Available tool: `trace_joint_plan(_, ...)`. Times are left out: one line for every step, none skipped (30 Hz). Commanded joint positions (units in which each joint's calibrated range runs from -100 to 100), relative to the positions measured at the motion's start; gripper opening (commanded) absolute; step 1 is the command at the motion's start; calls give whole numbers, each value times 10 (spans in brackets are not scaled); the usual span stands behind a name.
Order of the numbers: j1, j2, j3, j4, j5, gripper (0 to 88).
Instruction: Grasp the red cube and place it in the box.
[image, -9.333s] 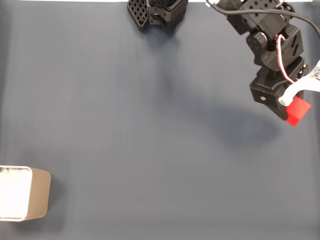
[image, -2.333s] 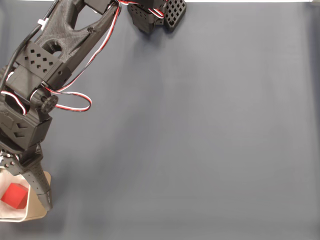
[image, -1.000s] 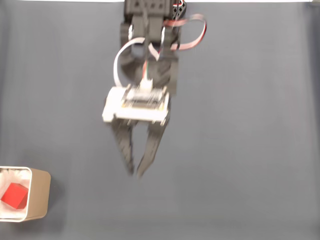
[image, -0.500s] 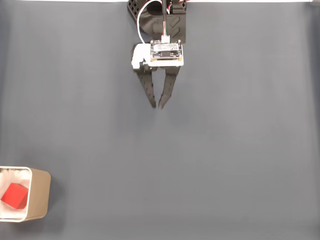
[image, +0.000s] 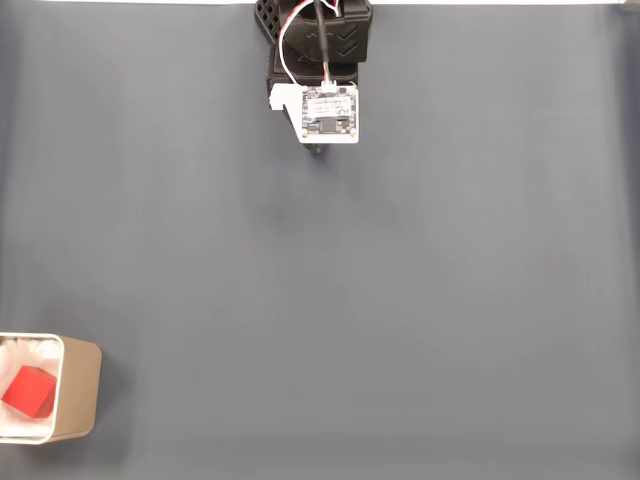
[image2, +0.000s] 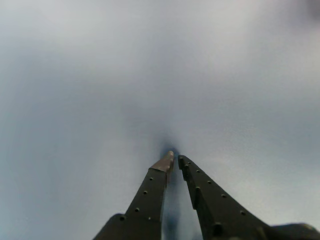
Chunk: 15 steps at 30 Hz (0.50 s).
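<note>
Fixed view, looking down: the red cube lies inside the box at the lower left corner of the picture. The arm is folded at the top centre, its white circuit board facing the camera. The cube and box lie well apart from the arm, diagonally down and to the left across the bare dark mat.

Wrist view: the gripper points at the mat. Its 2 fingers converge until the tips nearly touch, with only a narrow slit between them, and nothing is held.

Judged from this layout, the task is complete: the cube is already in the box, and no further reach toward it seems needed.

Materials and shapes: the cube is a small matte solid with sharp edges, 1 corner turned toward the box's rim. The box is a tan, round-cornered container with a pale rim and white interior; its left part runs out of the picture. The gripper fingers are black, tapered, rigid plastic, each dotted with a row of small holes. The mat is a smooth, uniform blue-grey cloth-like surface.
</note>
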<state>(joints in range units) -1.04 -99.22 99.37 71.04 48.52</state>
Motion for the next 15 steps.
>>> trace_joint_plan(7, -7, 5, 40, -6, 0)
trace_joint_plan(8, -7, 5, 44, -8, 0)
trace_joint_plan(8, -7, 5, 46, -11, 0)
trace_joint_plan(8, -7, 5, 46, -11, 0)
trace_joint_plan(8, -7, 5, 45, -11, 0)
trace_joint_plan(8, -7, 5, 45, -11, 0)
trace_joint_plan(8, -7, 5, 45, -9, 1)
trace_joint_plan(8, -7, 5, 46, -8, 3)
trace_joint_plan(8, -7, 5, 46, -8, 3)
trace_joint_plan(8, -7, 5, 46, -7, 3)
trace_joint_plan(8, -7, 5, 46, -7, 3)
trace_joint_plan(8, -7, 5, 46, -7, 3)
trace_joint_plan(8, -7, 5, 46, -6, 3)
trace_joint_plan(8, -7, 5, 46, -6, 3)
trace_joint_plan(8, -7, 5, 46, -6, 3)
